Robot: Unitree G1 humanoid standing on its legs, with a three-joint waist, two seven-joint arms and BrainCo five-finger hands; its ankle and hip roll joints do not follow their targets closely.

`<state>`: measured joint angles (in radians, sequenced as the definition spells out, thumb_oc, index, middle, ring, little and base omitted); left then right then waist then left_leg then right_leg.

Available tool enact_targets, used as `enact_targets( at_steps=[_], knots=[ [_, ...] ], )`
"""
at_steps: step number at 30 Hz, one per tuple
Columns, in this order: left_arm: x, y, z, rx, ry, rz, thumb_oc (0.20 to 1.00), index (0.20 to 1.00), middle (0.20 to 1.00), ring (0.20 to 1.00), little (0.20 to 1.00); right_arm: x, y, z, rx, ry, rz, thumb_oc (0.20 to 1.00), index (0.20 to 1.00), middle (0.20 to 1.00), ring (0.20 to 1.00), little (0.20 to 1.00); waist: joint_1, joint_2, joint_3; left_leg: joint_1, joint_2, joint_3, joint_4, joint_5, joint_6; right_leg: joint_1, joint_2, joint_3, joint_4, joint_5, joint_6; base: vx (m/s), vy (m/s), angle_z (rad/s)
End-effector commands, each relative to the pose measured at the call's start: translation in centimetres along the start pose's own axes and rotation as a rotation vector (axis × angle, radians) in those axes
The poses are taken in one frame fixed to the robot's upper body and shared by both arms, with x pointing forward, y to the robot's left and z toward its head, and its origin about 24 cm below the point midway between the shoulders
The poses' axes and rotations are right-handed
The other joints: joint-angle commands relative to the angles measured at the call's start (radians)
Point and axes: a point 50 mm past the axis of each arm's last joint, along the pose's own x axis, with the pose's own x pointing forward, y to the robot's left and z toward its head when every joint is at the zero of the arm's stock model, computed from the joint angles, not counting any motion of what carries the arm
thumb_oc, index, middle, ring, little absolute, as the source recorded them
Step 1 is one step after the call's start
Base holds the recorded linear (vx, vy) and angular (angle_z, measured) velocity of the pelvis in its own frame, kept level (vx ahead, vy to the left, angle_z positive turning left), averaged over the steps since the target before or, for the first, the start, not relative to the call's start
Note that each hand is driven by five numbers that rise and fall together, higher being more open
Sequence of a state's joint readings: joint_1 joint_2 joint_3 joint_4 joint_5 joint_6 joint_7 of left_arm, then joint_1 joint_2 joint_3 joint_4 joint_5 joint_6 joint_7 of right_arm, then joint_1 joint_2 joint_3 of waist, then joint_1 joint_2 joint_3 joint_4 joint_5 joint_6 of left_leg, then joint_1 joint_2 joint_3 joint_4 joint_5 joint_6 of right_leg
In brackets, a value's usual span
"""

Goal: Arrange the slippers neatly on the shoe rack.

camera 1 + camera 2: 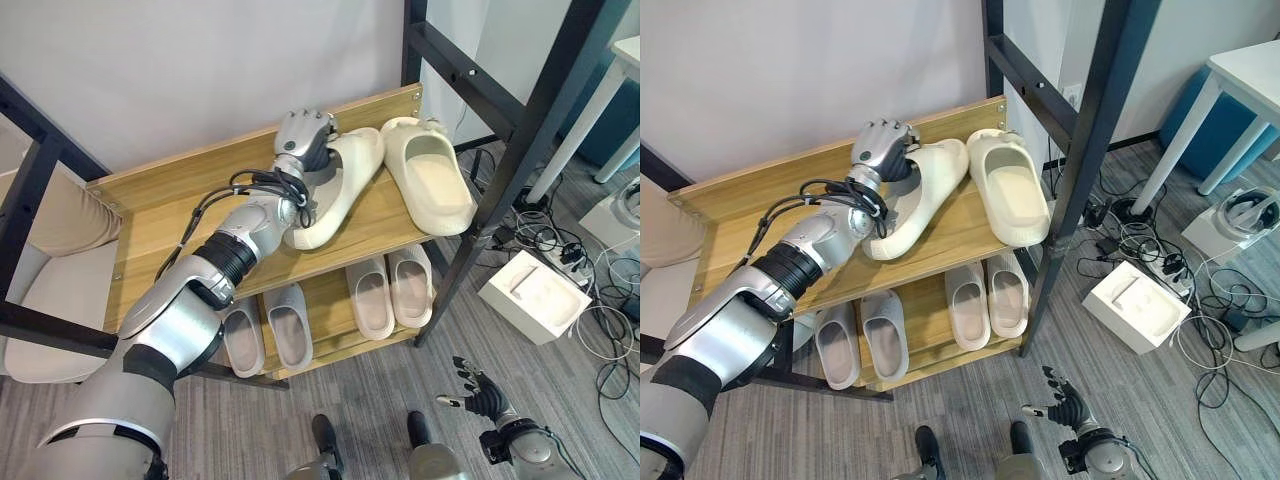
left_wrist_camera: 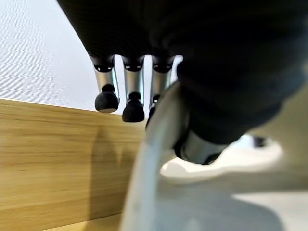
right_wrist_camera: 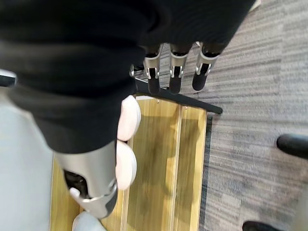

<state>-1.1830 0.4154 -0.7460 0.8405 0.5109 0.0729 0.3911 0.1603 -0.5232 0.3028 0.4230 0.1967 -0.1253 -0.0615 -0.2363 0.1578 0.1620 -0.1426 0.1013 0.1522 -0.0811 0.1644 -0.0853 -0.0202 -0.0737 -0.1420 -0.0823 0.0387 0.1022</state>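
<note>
Grey carpet floor (image 1: 560, 400), white wall (image 1: 200, 70), white box (image 1: 535, 295).

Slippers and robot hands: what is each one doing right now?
Left hand: shut on the tilted cream slipper.
Second cream slipper: lying flat on the top shelf, sole down.
Grey pair: side by side on the lower shelf.
Pale pair: side by side beside them.
Right hand: open, well above the floor.

Wooden shoe rack (image 1: 160, 215); cream slippers (image 1: 438, 180)
</note>
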Motion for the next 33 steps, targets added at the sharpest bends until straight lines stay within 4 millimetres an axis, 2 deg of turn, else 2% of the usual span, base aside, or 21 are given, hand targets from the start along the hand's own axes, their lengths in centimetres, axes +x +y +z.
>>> enact_targets(
  at_steps=[1,2,3,4,11,15,22,26,28,31,33],
  knots=[
    [2.7,5.2,-0.3,-0.026,0.036,0.152,0.2,0.2,0.2,0.2,0.2,0.6,0.0,2.8,0.021,-0.138,-0.005,1.0,1.0,1.0,1.0,1.0,0.01,-0.064,0.009,0.124,0.006,0.034,-0.006,-0.088,-0.037,-0.055,-0.034,-0.01,0.023,0.005,0.069,0.0,-0.057,-0.04],
    [2.8,4.8,-0.3,-0.033,0.052,0.138,0.2,0.2,0.2,0.2,0.2,0.7,0.0,2.9,0.023,-0.137,-0.005,1.0,1.0,1.0,1.0,1.0,0.006,-0.063,0.007,0.127,0.009,0.038,-0.006,-0.087,-0.038,-0.054,-0.032,-0.009,0.024,0.004,0.068,0.0,-0.045,-0.04],
    [2.8,4.7,-0.4,-0.031,0.057,0.132,0.551,0.551,0.551,0.551,0.551,0.7,0.0,2.8,0.026,-0.135,-0.006,1.0,1.0,1.0,1.0,1.0,0.004,-0.063,0.007,0.129,0.01,0.04,-0.006,-0.087,-0.039,-0.054,-0.031,-0.008,0.025,0.004,0.068,0.01,-0.048,-0.06],
    [2.9,5.0,-0.3,-0.021,0.045,0.136,1.0,1.0,1.0,1.0,1.0,0.6,-0.2,2.7,0.024,-0.13,-0.012,1.0,1.0,1.0,1.0,1.0,0.006,-0.062,0.005,0.133,0.011,0.042,-0.006,-0.088,-0.039,-0.05,-0.03,-0.008,0.026,0.002,0.066,0.01,-0.046,-0.08],
    [1.6,6.0,0.5,-0.077,-0.041,0.203,1.0,1.0,1.0,1.0,1.0,0.6,0.0,2.1,0.037,-0.11,-0.032,1.0,1.0,1.0,1.0,1.0,0.059,-0.068,-0.007,0.13,0.01,-0.003,-0.006,-0.087,-0.041,-0.016,-0.029,-0.06,0.018,-0.009,0.058,0.02,-0.034,0.15],
    [0.4,5.9,0.2,-0.084,-0.06,0.219,1.0,1.0,1.0,1.0,1.0,0.8,0.6,2.2,0.041,-0.105,-0.024,1.0,1.0,1.0,1.0,1.0,0.089,-0.076,-0.011,0.13,0.007,-0.019,-0.006,-0.089,-0.041,-0.002,-0.029,-0.075,0.014,-0.013,0.055,0.0,0.005,0.15],
    [-0.8,5.6,-0.3,-0.089,-0.072,0.218,1.0,1.0,1.0,1.0,1.0,1.0,1.3,2.0,0.039,-0.09,-0.003,1.0,1.0,1.0,1.0,1.0,0.113,-0.085,-0.019,0.133,0.004,-0.035,-0.006,-0.093,-0.039,0.012,-0.03,-0.088,0.01,-0.014,0.054,0.01,0.01,0.11],
    [-1.8,5.3,-1.4,-0.146,-0.047,0.215,1.0,1.0,1.0,1.0,1.0,1.1,1.6,1.8,0.045,-0.078,0.003,1.0,1.0,1.0,1.0,1.0,0.129,-0.09,-0.025,0.136,0.003,-0.04,-0.006,-0.094,-0.038,0.019,-0.032,-0.096,0.008,-0.012,0.053,0.0,0.004,0.01],
    [-2.3,5.3,-1.7,-0.226,-0.043,0.221,1.0,1.0,1.0,1.0,1.0,1.0,1.7,1.6,0.048,-0.069,0.005,1.0,1.0,1.0,1.0,1.0,0.133,-0.091,-0.027,0.138,0.001,-0.042,-0.006,-0.095,-0.037,0.022,-0.032,-0.098,0.007,-0.011,0.052,0.0,0.0,0.0],
    [-4.2,5.2,-2.5,-0.6,-0.033,0.225,1.0,1.0,1.0,1.0,1.0,0.9,1.7,1.1,0.063,-0.038,0.005,1.0,1.0,1.0,1.0,1.0,0.146,-0.093,-0.031,0.137,-0.002,-0.045,-0.006,-0.093,-0.036,0.025,-0.035,-0.102,0.005,-0.008,0.052,0.0,0.0,0.0],
    [-5.6,4.1,-3.3,-0.804,-0.007,0.181,1.0,1.0,1.0,1.0,1.0,0.8,1.9,0.8,0.069,-0.024,0.009,1.0,1.0,1.0,1.0,1.0,0.152,-0.091,-0.033,0.136,-0.003,-0.046,-0.006,-0.092,-0.035,0.025,-0.036,-0.102,0.003,-0.006,0.051,0.0,0.0,0.0]
  ],
)
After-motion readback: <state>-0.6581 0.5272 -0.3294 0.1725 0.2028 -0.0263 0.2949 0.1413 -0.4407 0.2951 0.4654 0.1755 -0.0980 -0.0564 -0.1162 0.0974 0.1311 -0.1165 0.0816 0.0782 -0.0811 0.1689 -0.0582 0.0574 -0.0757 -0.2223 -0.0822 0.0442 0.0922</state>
